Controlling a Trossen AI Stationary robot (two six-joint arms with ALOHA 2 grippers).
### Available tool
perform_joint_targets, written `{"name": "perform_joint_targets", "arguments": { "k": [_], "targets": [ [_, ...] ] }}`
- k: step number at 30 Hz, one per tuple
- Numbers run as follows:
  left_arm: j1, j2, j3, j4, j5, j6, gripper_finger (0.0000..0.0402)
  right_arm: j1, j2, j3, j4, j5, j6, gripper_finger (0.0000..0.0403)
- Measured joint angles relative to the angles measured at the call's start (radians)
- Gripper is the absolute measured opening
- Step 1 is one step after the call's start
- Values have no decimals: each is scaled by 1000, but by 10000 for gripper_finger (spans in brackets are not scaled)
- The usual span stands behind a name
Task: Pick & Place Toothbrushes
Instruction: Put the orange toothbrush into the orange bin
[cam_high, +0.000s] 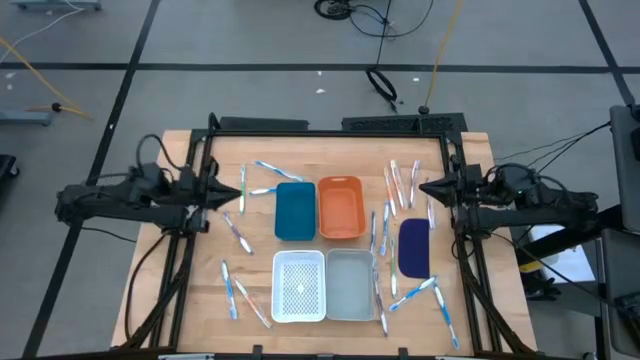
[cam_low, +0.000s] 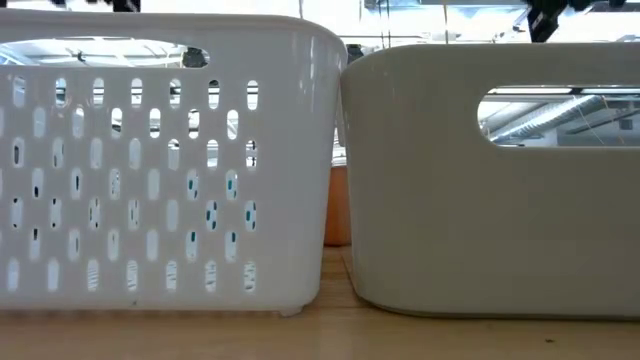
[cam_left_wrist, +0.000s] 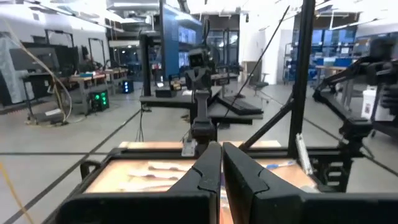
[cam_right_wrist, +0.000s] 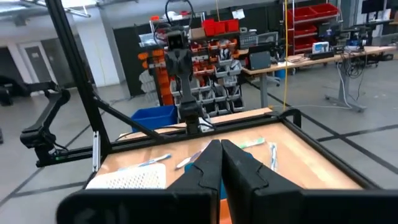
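Several toothbrushes lie flat and scattered on the wooden table: one group on the left (cam_high: 238, 235), another on the right (cam_high: 398, 186), more near the front (cam_high: 415, 295). The right wrist view shows some of the toothbrushes (cam_right_wrist: 152, 162), and the left wrist view shows other toothbrushes (cam_left_wrist: 149, 168). My left gripper (cam_high: 234, 192) hovers above the table's left edge, level, pointing toward the right, shut and empty. My right gripper (cam_high: 424, 187) hovers above the right edge, pointing toward the left, shut and empty.
Four small trays stand mid-table: blue (cam_high: 295, 212) and orange (cam_high: 341, 207) at the back, white perforated (cam_high: 299, 285) and grey (cam_high: 350, 284) at the front. A dark blue pad (cam_high: 414, 247) lies to their right. A black frame (cam_high: 330, 126) rims the table.
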Motion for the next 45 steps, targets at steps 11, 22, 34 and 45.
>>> {"name": "perform_joint_targets", "arguments": {
  "k": [11, 22, 34, 45],
  "targets": [
    [1, -60, -262, 263, -16, -104, 19, 0, -163, -217, 127, 9, 24, 4],
    [1, -65, -358, 329, -56, -86, 19, 0, -192, -405, 289, 188, 50, 4],
    [0, -64, -370, 328, -56, -100, 19, 0, -183, -566, 731, 238, 27, 4],
    [0, -64, -371, 327, -55, -120, 19, 0, 4, -284, 400, 377, -67, 4]
  ]
}}
